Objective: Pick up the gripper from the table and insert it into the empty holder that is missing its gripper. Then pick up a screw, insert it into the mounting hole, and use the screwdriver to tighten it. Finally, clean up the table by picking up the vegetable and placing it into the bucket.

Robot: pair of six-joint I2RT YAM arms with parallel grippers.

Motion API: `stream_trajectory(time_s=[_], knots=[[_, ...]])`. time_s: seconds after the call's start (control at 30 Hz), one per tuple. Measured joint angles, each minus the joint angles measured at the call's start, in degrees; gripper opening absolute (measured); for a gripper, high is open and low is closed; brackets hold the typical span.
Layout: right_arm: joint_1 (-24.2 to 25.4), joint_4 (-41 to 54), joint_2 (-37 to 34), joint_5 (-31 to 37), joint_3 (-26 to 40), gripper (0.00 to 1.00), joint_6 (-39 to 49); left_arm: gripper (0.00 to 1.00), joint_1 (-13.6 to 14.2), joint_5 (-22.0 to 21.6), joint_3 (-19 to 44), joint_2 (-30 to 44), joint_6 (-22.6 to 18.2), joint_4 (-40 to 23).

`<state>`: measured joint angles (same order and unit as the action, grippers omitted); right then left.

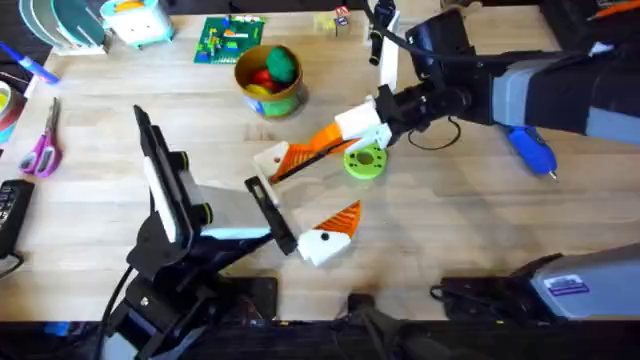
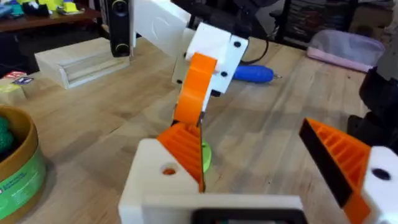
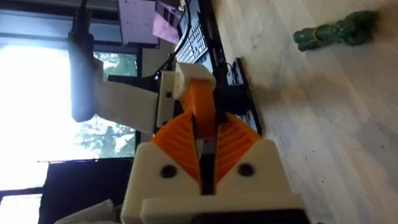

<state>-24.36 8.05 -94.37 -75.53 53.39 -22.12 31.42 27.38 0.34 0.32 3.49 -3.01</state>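
My right gripper [image 1: 300,157] [image 3: 200,124] is shut on the small orange gripper [image 3: 199,104] [image 2: 181,146]. It presses that piece against the white holder [image 1: 267,163] [image 2: 155,180], which stands as the far finger of my left gripper [image 1: 305,197]. The left gripper is open wide, and its other finger [image 1: 328,238] [image 2: 348,162] carries an orange ribbed pad. On the right lies the blue screwdriver [image 1: 530,150] [image 2: 252,73]. The dark-green vegetable [image 3: 336,31] rests on the wood. The bucket [image 1: 268,97] [image 2: 22,177] stands at the back. The screw is out of view.
A lime-green disc [image 1: 365,162] lies just under the right gripper. Red and green toys [image 1: 272,68] fill the bucket. Purple scissors [image 1: 40,148] lie at the far left and a green board [image 1: 230,40] at the back. A wooden block [image 2: 81,62] lies beyond.
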Motion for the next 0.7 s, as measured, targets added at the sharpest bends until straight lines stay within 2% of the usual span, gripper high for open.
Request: stream_trajectory(time_s=[0.03, 0.1, 0.7], knots=[[0.0, 0.1, 0.0, 0.0, 0.0, 0.058, -0.1, 0.993, 0.0, 0.0, 0.0, 0.0, 0.0, 0.0], [0.0, 0.1, 0.0, 0.1, 0.0, 0.014, -0.1, 0.993, 0.0, 0.0, 0.0, 0.0, 0.0, 0.0], [-0.8, -3.7, 0.0, 1.9, 0.0, 0.011, -3.4, 0.993, -0.1, -1.3, 0.0, 0.0, 0.0, 0.0]])
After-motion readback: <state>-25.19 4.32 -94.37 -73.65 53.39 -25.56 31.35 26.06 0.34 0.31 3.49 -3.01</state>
